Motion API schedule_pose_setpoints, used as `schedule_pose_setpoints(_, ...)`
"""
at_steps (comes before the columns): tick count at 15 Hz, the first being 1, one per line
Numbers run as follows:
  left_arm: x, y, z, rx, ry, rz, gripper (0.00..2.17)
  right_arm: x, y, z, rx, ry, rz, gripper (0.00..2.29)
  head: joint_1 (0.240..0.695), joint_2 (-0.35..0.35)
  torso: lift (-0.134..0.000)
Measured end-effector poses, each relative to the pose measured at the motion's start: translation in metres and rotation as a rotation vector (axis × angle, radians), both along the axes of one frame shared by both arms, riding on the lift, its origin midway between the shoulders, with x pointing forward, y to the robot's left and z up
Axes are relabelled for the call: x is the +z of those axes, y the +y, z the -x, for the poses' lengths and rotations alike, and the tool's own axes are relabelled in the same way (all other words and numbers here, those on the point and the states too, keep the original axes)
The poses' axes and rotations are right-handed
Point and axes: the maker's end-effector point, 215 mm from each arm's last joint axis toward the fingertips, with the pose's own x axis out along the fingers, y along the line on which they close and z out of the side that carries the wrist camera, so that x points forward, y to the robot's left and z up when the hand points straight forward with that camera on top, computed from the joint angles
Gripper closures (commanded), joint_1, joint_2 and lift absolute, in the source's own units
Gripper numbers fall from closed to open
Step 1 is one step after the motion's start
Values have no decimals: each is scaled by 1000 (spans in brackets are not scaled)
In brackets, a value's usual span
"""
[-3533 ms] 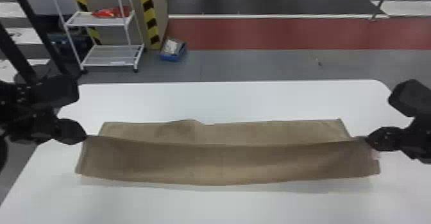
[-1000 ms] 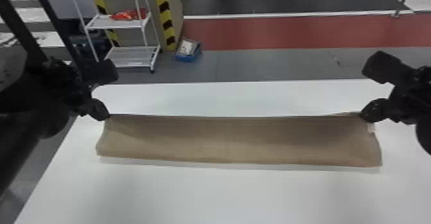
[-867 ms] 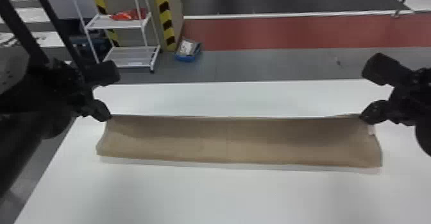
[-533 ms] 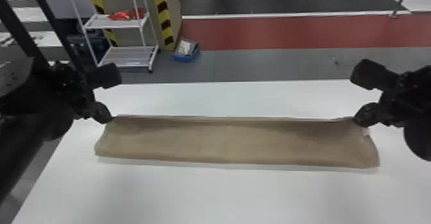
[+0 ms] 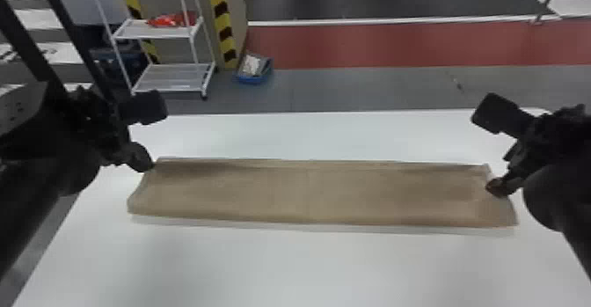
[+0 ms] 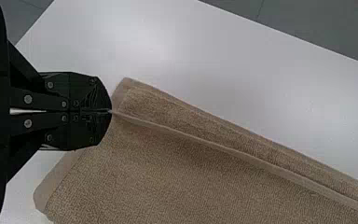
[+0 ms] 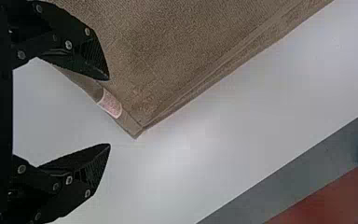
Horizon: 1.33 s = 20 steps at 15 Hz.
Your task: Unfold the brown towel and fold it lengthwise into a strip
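Observation:
The brown towel (image 5: 308,191) lies across the white table as a long folded strip. At its far left corner is my left gripper (image 5: 147,165); in the left wrist view the left gripper (image 6: 109,111) is shut on the edge of the upper layer of the towel (image 6: 168,172), close to the corner. My right gripper (image 5: 497,187) is over the strip's right end. In the right wrist view the right gripper (image 7: 109,112) stands open, one finger over the towel (image 7: 177,46) and the other over bare table, with a pale label on the towel's end edge near the corner.
The white table (image 5: 308,266) extends in front of the towel and behind it. On the floor beyond stand a white shelf rack (image 5: 169,77) holding a red item and a blue box (image 5: 255,71). Striped posts rise beside the rack.
The towel's near half has been brought over toward the strip seen now. My right gripper has let go of the towel's far right corner and shifted slightly left and nearer; the left gripper barely moved lately.

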Motion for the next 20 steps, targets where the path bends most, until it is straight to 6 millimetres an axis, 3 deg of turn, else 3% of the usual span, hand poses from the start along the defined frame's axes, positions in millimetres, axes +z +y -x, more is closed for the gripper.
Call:
schedule_pose_setpoints(5,-3,2,-2,2,-12,-2,2044,4,-16,4,-60,-26,5,66,695,45,-125)
schedule_pose_setpoints(7,-3,0,-5,3,-42,-4,2044,16,-33,13,-114,-59,-11,66,695,33,-125)
schedule_pose_setpoints(10,1,2,-6,4,-69,-4,2047,37,-94,47,-267,-125,-44,66,695,-31,-125)
schedule_pose_setpoints(12,2,1,-5,2,-71,-2,2051,44,-140,83,-352,-156,-74,66,695,-70,-125)
schedule_pose_setpoints(14,4,-1,-5,-6,-77,0,2057,52,-173,119,-401,-185,-96,66,695,-111,-125)
schedule_pose_setpoints(17,13,-1,-7,-7,-100,2,2057,54,-204,162,-440,-197,-98,70,695,-163,-125)
schedule_pose_setpoints(20,15,0,-7,-5,-110,2,2061,52,-215,179,-453,-194,-101,70,695,-179,-125)
